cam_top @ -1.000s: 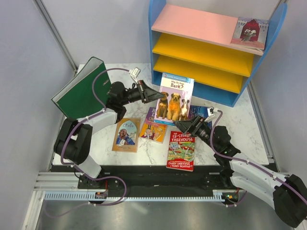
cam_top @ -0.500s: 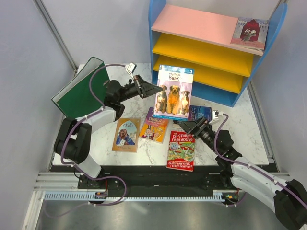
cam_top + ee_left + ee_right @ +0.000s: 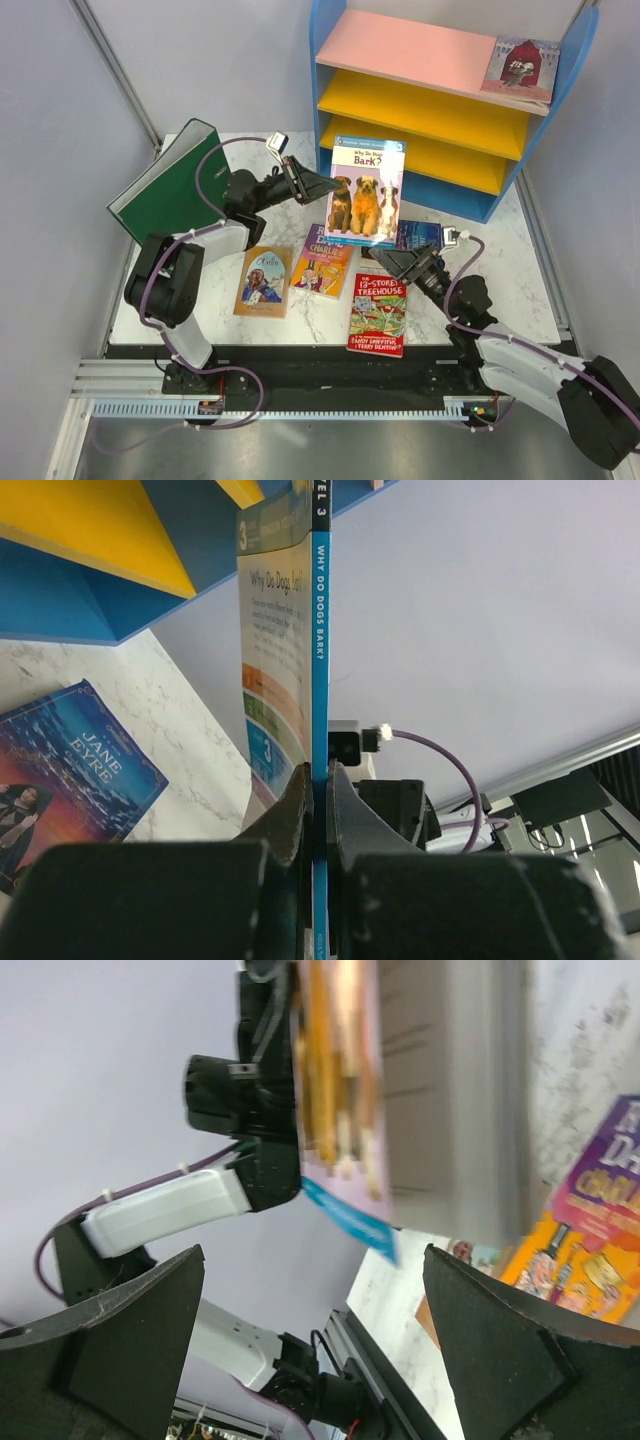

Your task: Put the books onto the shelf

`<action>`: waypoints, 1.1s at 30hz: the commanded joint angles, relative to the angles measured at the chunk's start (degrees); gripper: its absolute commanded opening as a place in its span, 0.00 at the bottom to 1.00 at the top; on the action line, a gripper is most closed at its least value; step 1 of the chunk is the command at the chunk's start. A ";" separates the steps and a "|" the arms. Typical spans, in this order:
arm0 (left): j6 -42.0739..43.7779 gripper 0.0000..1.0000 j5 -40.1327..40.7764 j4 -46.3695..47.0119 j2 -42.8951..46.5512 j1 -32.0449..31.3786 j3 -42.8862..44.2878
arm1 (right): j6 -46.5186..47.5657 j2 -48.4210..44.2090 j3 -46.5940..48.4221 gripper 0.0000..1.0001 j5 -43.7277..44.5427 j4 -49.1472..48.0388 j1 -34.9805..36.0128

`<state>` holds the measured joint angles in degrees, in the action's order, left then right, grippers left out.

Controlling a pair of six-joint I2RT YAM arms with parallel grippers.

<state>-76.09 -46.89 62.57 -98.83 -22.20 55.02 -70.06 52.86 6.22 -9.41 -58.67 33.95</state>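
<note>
Above the table (image 3: 515, 275), just in front of the shelf (image 3: 425, 112).

Item 1: three-dogs paperback (image 3: 365, 190). It is upright, cover to the overhead camera, level with the two yellow boards and not yet on any board. Whether it touches the blue frame I cannot tell.

Holder: my left pincer (image 3: 322, 187), clamped on the spine edge. My wrist view shows both fingers (image 3: 290, 820) pinching the blue spine, with the rest of the book rising free above them.

Handling, my estimate: thin, light and bendy, with a glossy cover that is probably slick. The back cover bows a little away from the spine. The bound edge is the stiffest place to hold, and the pages cannot fan open there. The free long edge may flap or catch on a board going in.

Item 2: my right pincer (image 3: 390, 262). Its jaws are spread wide with nothing between them, high over the table beside the dark blue paperback (image 3: 420, 236).

Flat on the table: purple Roald Dahl (image 3: 322, 262), Treehouse book (image 3: 377, 315), tan-orange paperback (image 3: 263, 280).

On the pink top board: one red-covered book (image 3: 520, 66).

Not for shelving: green binder (image 3: 165, 190), propped at the left.
</note>
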 commanded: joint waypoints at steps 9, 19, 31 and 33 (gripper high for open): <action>-3.98 0.02 1.63 5.99 -2.78 -1.18 5.09 | 2.21 -8.84 0.11 0.98 2.38 7.27 0.06; -3.27 0.02 0.49 4.15 -1.28 -2.76 6.50 | 3.17 -2.23 0.99 0.98 3.69 3.39 -0.03; -2.04 0.02 -0.04 4.05 0.30 -4.52 1.75 | 8.45 -8.13 2.57 0.98 6.42 10.07 -1.43; -2.13 0.02 0.05 4.14 0.39 -4.78 1.84 | 8.36 -7.60 1.78 0.98 6.33 9.55 -1.44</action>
<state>-77.95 -46.39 63.18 -101.06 -25.96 56.90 -63.53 44.95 6.92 -4.36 -48.42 33.08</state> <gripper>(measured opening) 0.048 0.982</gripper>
